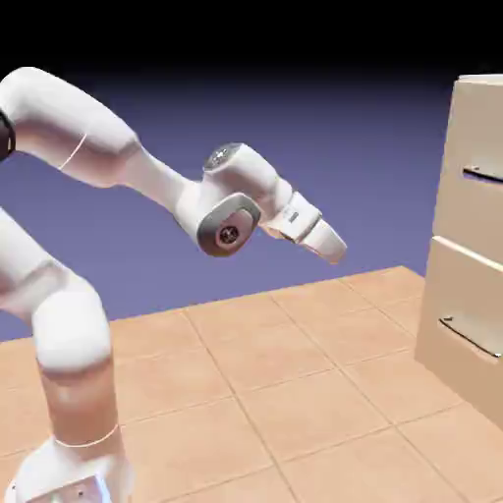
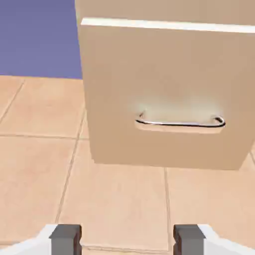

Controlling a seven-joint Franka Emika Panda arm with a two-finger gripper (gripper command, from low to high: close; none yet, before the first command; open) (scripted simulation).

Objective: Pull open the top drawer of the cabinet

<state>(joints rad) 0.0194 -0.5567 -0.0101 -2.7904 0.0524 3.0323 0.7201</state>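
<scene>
Your gripper (image 1: 329, 243) points toward four o'clock in the exterior view, well apart from the cabinet (image 1: 470, 265) at three o'clock, where the top drawer (image 1: 483, 162) shows shut above the lower one (image 1: 467, 319), while only the hand view reveals your fingertips (image 2: 66, 239) spread wide, nothing between them.

Robot arm (image 1: 231, 211): white, smooth, glossy like enamelled plastic (soft highlights along the curves), joint caps grey with a metallic look. Claw (image 2: 127, 240): tips dark grey, matt. Cabinet (image 1: 472, 226): beige, smooth, mostly matt, material uncertain (painted wood or laminate, by its look). Lower handle (image 2: 179, 123): polished silvery metal, glossy. Top drawer (image 1: 483, 211): same smooth beige face, its handle (image 1: 483, 175) shiny metal. Floor (image 1: 295, 422): tan tile, faintly mottled, low sheen.
</scene>
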